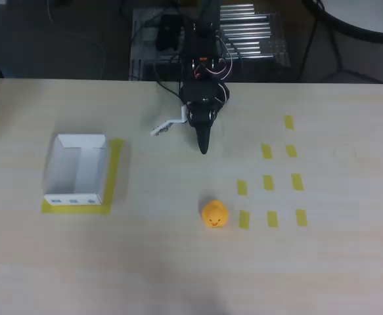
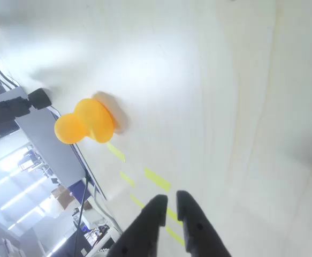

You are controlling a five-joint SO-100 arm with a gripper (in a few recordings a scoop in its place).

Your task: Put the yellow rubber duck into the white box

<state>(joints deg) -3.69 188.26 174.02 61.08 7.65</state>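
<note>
The yellow rubber duck (image 1: 214, 214) sits upright on the pale wooden table, right of centre and toward the front in the overhead view, its face turned to the front edge. In the wrist view the duck (image 2: 86, 120) lies ahead of the fingers, up and to the left. My black gripper (image 1: 203, 148) hangs at the table's back centre, pointing at the duck from well behind it, apart from it. Its two black fingertips (image 2: 172, 199) stand almost touching with nothing between them. The white box (image 1: 73, 198) stands open-topped at the left, blue marks on its front wall.
Yellow tape (image 1: 115, 172) frames the box's front and right sides. Several short yellow tape strips (image 1: 269, 182) lie in a grid right of the duck. A white bracket (image 1: 167, 125) juts left from the wrist. Cables and metal racks sit behind the table's back edge.
</note>
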